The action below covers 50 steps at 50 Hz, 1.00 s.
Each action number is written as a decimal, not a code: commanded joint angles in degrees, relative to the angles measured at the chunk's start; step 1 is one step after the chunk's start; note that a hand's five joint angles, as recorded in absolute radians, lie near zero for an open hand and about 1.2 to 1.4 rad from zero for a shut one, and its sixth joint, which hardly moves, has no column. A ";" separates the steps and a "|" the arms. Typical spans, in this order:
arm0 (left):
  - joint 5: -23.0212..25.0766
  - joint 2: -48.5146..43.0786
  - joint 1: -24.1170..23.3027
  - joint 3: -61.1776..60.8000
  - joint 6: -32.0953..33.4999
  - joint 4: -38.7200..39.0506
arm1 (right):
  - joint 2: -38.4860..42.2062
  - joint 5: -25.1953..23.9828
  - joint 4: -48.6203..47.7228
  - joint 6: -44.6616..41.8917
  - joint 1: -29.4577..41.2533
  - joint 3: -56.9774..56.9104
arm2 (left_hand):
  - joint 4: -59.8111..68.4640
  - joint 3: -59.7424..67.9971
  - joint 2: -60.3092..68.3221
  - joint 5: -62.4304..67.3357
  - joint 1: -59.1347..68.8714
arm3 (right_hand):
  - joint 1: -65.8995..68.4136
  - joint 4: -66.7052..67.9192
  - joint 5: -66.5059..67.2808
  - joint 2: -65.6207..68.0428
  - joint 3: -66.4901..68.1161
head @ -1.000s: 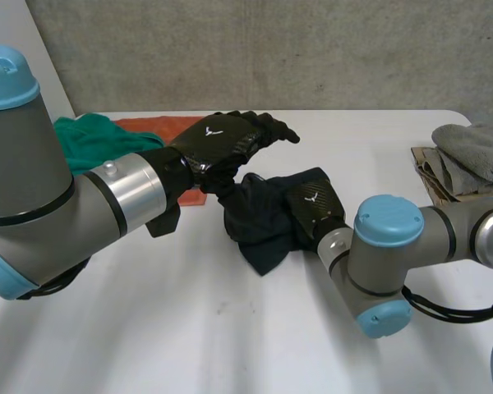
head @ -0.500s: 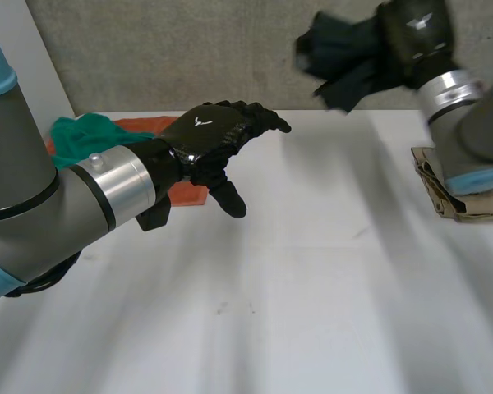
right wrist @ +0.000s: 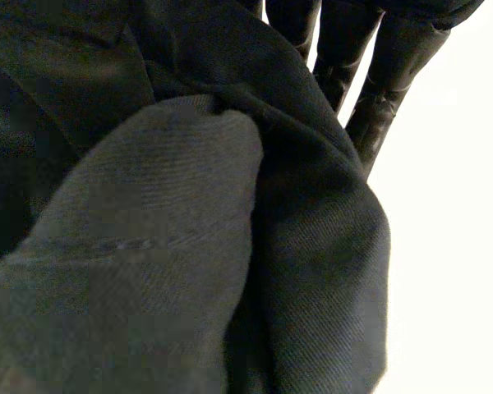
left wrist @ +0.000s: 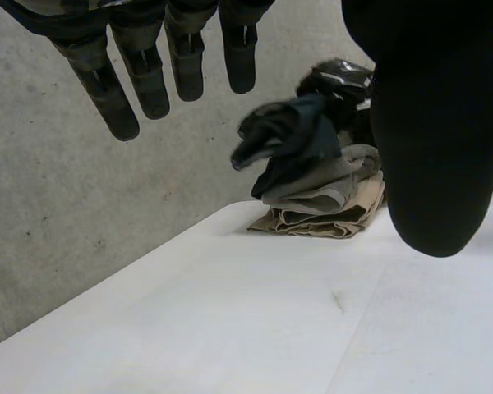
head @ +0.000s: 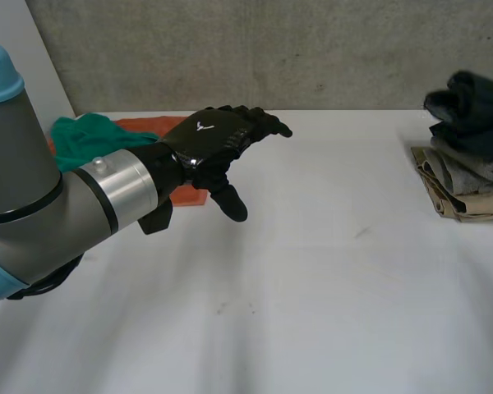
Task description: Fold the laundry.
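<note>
At the 3 o'clock edge of the surface [head: 329, 287], the dark garment [head: 472, 115] is held over the folded stack [head: 464, 193], in the grip of the right robot hand [right wrist: 370, 74]. The left robot hand [head: 209, 139] hovers well apart toward 9 o'clock, spread and empty. The orange cloth [head: 144, 125] and green cloth [head: 80, 135] lie at its 10 o'clock, nearest this arm.
</note>
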 commanded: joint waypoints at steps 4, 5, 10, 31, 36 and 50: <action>-0.07 -0.16 0.00 -0.10 0.00 0.00 | 3.56 -5.28 -0.77 -1.21 -5.96 5.75 | 2.72 2.51 2.54 3.23 2.40 | 28.11 11.66 17.68 12.89 13.30; -0.07 -0.16 -0.09 -0.02 0.00 0.00 | 3.30 -5.55 -0.51 -1.21 -5.96 6.02 | 2.72 2.51 2.54 3.23 2.40 | 28.11 11.66 17.68 12.89 13.30; -0.16 -0.16 -0.09 -0.02 0.00 0.00 | 0.50 -4.85 4.92 -1.56 -5.87 6.64 | 2.55 2.35 2.37 3.07 2.24 | -41.89 -58.34 -52.32 -57.11 -56.70; -0.16 0.72 0.09 0.33 0.00 0.09 | -23.07 17.97 43.88 -35.65 -19.14 2.60 | 2.39 2.18 2.21 2.90 2.07 | -41.89 -58.34 -52.32 -57.11 -56.70; -0.94 2.30 0.44 1.12 0.00 0.44 | -26.58 28.46 39.59 -35.24 -9.51 -0.66 | 2.55 2.35 2.37 3.07 2.24 | -41.89 -58.34 -52.32 -57.11 -56.70; -16.33 4.86 11.84 2.71 3.68 13.08 | -40.30 23.89 21.21 -7.36 29.08 21.65 | 0.03 -0.18 -0.15 0.54 -0.29 | -41.89 -58.34 -52.32 -57.11 -56.70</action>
